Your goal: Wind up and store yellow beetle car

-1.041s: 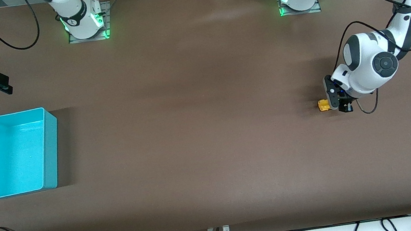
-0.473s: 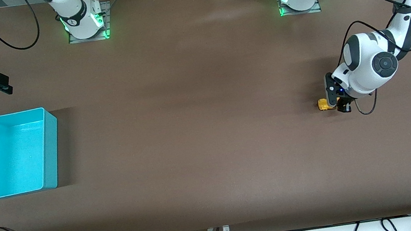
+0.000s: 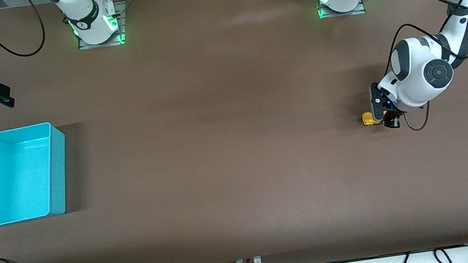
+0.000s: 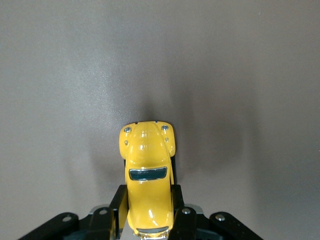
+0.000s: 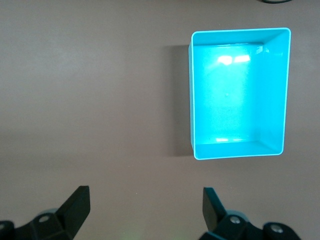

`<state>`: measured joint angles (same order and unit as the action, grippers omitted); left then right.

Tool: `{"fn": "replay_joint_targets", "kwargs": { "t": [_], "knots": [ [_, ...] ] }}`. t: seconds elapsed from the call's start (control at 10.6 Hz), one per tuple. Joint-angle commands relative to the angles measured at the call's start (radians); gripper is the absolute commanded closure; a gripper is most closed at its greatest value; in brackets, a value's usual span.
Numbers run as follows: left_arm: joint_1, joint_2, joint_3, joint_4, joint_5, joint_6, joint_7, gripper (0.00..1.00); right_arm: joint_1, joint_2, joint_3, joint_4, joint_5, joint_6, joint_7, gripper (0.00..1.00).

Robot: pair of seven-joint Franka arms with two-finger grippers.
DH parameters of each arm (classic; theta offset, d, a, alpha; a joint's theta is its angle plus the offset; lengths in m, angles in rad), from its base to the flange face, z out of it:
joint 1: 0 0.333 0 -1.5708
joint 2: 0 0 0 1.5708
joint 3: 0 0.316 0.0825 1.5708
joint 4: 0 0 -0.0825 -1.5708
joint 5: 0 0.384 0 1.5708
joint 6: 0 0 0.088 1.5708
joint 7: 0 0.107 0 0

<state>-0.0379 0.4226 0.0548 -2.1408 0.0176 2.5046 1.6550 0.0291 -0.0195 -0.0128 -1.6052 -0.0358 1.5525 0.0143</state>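
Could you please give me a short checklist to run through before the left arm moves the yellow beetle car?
1. Left gripper fingers on both flanks of the yellow beetle car: ok.
2. Car centred between the fingers: ok.
3. Car's wheels on the table: cannot tell.
4. Turquoise bin empty and upright at the right arm's end: ok.
5. Right gripper open and waiting beside the bin, farther from the front camera: ok.
6. Table between car and bin free of obstacles: ok.
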Motion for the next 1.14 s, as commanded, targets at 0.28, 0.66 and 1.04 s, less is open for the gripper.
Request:
{"fn": "replay_joint_targets", "kwargs": {
  "t": [0.28, 0.66, 1.04],
  "knots": [
    [0.024, 0.061, 0.031, 0.01, -0.022, 0.007, 0.026, 1.0, 0.0, 0.001, 0.0, 0.021, 0.008, -0.02, -0.002, 0.0],
    [0.053, 0.085, 0.091, 0.033, -0.025, 0.007, 0.123, 1.0, 0.0, 0.0, 0.0, 0.021, 0.008, -0.02, -0.002, 0.0],
    [0.107, 0.116, 0.12, 0.048, -0.025, 0.055, 0.219, 1.0, 0.0, 0.001, 0.0, 0.021, 0.008, -0.02, -0.002, 0.0]
  ]
}}
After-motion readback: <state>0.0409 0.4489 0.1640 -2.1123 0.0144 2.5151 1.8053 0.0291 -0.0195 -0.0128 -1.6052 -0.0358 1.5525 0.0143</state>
